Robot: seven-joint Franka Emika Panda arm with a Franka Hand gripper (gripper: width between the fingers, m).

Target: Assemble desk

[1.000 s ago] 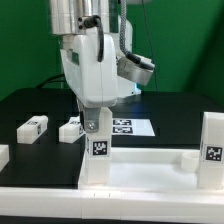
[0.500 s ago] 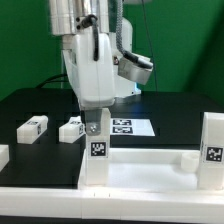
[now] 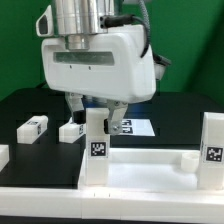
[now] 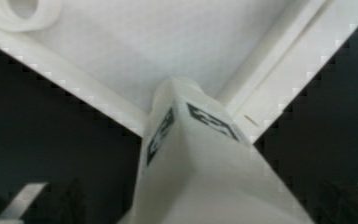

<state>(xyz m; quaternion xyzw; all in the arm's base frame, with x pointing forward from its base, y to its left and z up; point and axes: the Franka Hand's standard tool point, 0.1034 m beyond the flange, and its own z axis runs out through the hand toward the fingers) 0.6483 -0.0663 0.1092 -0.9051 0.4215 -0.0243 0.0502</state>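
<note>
Tool [image 3: 96, 114], jaws apart and clamped on nothing, is held astride the upright leg [image 3: 96, 140] seated at a corner of the rimmed desk panel [image 3: 140, 166]; a second upright leg [image 3: 212, 140] is stood at the exterior view's right edge, two loose legs [image 3: 33, 126] are laid on the black tabletop [image 3: 15, 110], apart from the rim.

Two upright legs [image 3: 97, 135] [image 3: 212, 140]; two loose legs [image 3: 33, 126] [image 3: 70, 130] lying flat; one tabletop [image 3: 150, 172]; one marker board [image 3: 135, 127]; one cut-off white piece [image 3: 3, 155], kind unclear.
</note>
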